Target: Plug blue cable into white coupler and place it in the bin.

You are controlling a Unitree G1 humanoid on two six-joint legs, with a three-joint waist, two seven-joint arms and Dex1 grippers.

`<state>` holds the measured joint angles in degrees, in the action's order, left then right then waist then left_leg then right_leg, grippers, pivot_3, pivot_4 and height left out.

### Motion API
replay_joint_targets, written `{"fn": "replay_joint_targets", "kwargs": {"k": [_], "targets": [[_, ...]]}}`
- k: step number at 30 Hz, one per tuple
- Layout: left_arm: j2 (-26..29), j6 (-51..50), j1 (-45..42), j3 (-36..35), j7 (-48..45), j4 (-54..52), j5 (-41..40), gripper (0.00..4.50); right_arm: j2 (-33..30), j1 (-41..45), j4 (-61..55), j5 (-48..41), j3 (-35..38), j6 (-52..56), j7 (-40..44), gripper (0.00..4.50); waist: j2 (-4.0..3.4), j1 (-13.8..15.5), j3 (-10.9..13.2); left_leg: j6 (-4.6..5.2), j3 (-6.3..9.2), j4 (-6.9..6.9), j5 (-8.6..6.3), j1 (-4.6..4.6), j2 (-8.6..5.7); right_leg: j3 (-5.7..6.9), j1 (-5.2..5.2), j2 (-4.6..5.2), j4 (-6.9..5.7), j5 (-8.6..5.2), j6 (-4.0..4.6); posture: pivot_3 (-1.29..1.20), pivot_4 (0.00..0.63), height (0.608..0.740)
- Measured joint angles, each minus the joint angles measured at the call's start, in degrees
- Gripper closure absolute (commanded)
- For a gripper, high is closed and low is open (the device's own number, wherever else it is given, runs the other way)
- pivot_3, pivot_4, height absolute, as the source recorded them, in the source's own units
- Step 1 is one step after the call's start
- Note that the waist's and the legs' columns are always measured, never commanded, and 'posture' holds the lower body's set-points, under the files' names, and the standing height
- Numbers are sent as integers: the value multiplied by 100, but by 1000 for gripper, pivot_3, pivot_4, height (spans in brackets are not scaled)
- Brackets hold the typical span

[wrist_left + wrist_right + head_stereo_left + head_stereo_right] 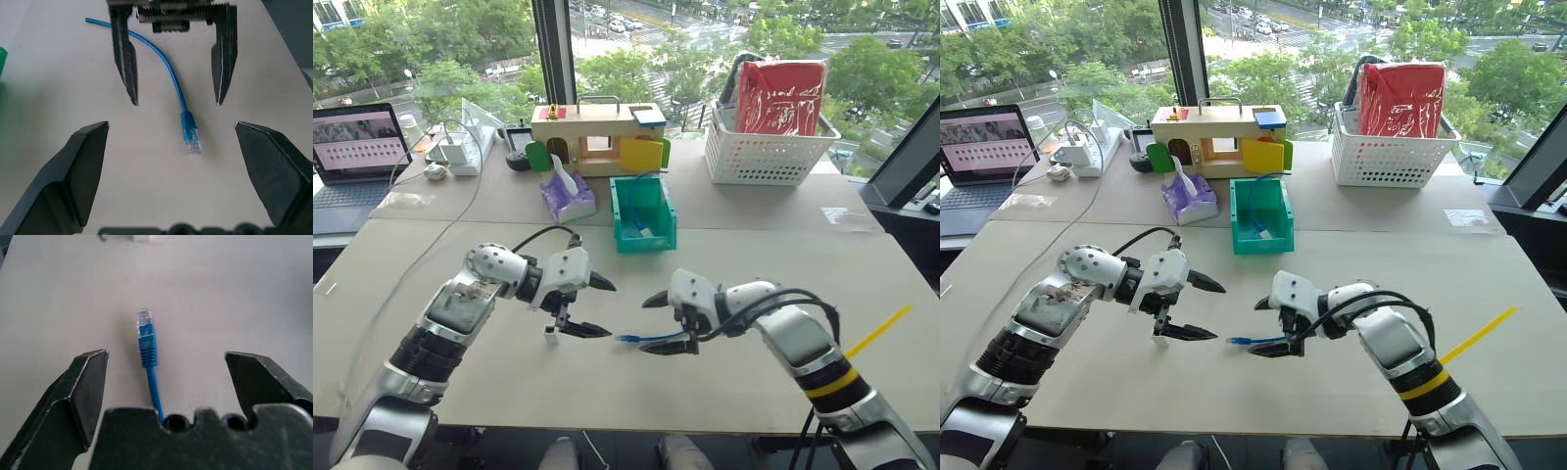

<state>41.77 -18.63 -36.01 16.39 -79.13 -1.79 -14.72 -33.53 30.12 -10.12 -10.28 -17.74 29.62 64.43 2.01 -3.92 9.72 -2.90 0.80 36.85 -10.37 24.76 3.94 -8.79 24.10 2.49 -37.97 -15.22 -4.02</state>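
Note:
The blue cable [644, 339] lies flat on the table, its clear-tipped plug [191, 138] pointing toward my left gripper. My right gripper [658, 324] stands open around the cable's rear part, with the jaws not touching it. My left gripper [607, 308] faces it from the other side, also open and empty. The white coupler [551, 339] sits on the table just below the left gripper's lower finger, and its edge shows past the plug in the right wrist view [143, 237]. The teal bin [658, 233] stands further back at the centre, with another blue cable piece inside.
A white lattice basket [769, 162] with a red bag stands back right. A wooden toy house [597, 132] sits behind the bin and a purple tissue pack [566, 196] beside the bin, on its left. A laptop [357, 147] is back left. A yellow strip [879, 331] lies by my right arm.

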Motion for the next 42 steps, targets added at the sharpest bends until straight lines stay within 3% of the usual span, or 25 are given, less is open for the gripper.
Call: {"fn": "replay_joint_targets", "kwargs": {"k": [4,8,13,17,35,38,42], "targets": [[-23,214,-8,133,-121,157,161,91,-1,-186,-743,-833,568,1465,-284,95,0,7,0,0,5,0,0,0,-1,3,-3,0,0,0,2,0,150,724],[-178,402,-5,283,-143,413,370,91,-172,-289,-1119,-1012,579,2053,-625,95,0,13,0,0,5,2,0,2,-1,4,-2,1,0,-2,0,0,150,724],[-366,444,100,375,-80,327,430,91,-249,-545,-1277,-1225,639,2412,-897,95,0,8,0,0,6,1,0,7,-1,4,4,0,0,-2,0,0,150,724],[-393,331,404,388,297,243,647,91,-540,-1242,-1880,-1680,847,2685,-889,95,0,16,0,1,12,6,0,13,-2,8,2,1,1,-3,1,0,150,724],[-799,681,985,499,1097,50,1032,91,-974,-1471,-2406,-2483,991,2862,-1220,95,0,36,0,2,19,11,1,12,-4,12,-3,0,0,-9,-11,0,150,724],[-818,800,1010,506,1127,51,1064,720,-1019,-1472,-2411,-2497,1002,2861,-1265,0,0,47,0,2,19,11,1,12,-4,12,-3,1,0,-9,-11,0,150,724],[-884,797,1013,520,1176,74,1071,2138,-1071,-1478,-2412,-2557,1005,2860,-1314,0,0,48,0,2,19,11,1,12,-4,12,-3,0,0,-10,-11,0,150,724]]}}
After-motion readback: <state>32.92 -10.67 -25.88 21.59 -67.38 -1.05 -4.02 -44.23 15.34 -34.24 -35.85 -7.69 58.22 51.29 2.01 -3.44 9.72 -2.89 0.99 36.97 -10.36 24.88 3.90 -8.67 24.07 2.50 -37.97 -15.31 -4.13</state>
